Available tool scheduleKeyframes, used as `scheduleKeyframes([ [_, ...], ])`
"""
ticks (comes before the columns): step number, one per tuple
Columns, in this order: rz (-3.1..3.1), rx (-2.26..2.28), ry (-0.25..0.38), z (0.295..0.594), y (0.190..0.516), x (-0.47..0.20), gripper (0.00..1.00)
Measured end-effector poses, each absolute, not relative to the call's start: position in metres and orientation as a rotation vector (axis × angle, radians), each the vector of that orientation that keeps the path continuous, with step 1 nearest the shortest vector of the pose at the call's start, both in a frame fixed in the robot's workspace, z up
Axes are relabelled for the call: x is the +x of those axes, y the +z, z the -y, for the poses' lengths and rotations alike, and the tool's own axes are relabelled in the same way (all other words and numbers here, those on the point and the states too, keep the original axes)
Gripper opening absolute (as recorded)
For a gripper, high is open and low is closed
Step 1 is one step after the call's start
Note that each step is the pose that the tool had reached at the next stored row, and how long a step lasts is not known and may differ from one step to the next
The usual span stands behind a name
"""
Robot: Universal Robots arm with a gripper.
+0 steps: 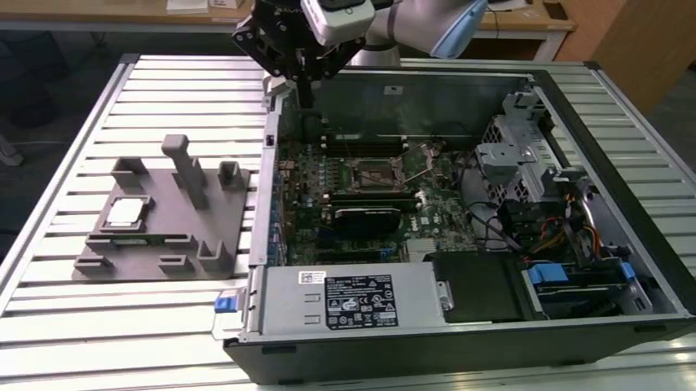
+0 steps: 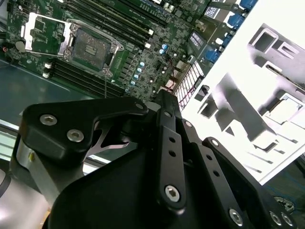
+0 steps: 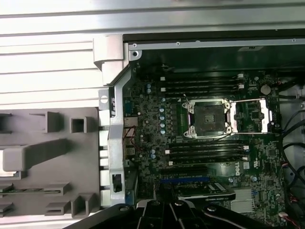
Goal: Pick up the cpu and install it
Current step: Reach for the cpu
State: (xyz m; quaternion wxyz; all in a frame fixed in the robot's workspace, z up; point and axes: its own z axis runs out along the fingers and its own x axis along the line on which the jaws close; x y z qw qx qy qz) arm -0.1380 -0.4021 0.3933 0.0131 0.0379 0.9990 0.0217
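Gripper (image 1: 308, 96) hangs at the upper middle of the exterior view, over the upper left corner of the open computer case (image 1: 457, 346). Its fingers are drawn together with nothing between them. The cpu (image 1: 123, 213) lies flat in a pocket of the grey fixture (image 1: 223, 216) at the exterior view's left, well apart from the gripper.

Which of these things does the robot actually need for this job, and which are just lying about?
Needed: cpu, open motherboard socket, gripper.
Just there: grey fixture blocks, power supply, cables.
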Motion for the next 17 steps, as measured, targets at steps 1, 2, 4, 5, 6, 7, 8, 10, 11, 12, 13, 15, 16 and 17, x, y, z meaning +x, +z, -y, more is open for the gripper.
scheduleKeyframes([
  [1, -3.112, 0.118, 0.068, 0.402, 0.393, -0.139, 0.11],
  [2, -3.112, 0.118, 0.068, 0.403, 0.393, -0.140, 0.11],
  [4, -3.112, 0.118, 0.068, 0.403, 0.393, -0.141, 0.11],
  [5, -3.112, 0.118, 0.068, 0.403, 0.393, -0.142, 0.11],
  [6, -3.112, 0.118, 0.068, 0.403, 0.393, -0.143, 0.11],
  [7, -3.112, 0.118, 0.068, 0.403, 0.393, -0.144, 0.11],
  [8, -3.112, 0.118, 0.068, 0.404, 0.393, -0.145, 0.11],
  [10, -3.112, 0.118, 0.068, 0.404, 0.393, -0.147, 0.11],
  [11, -3.112, 0.118, 0.068, 0.404, 0.393, -0.148, 0.11],
  [12, -3.112, 0.118, 0.068, 0.404, 0.393, -0.149, 0.11],
  [13, -3.112, 0.118, 0.068, 0.404, 0.393, -0.151, 0.11],
  [15, -3.112, 0.118, 0.068, 0.404, 0.393, -0.153, 0.11],
  [16, -3.112, 0.118, 0.068, 0.404, 0.393, -0.154, 0.11],
  [17, -3.112, 0.118, 0.068, 0.404, 0.393, -0.156, 0.11],
])
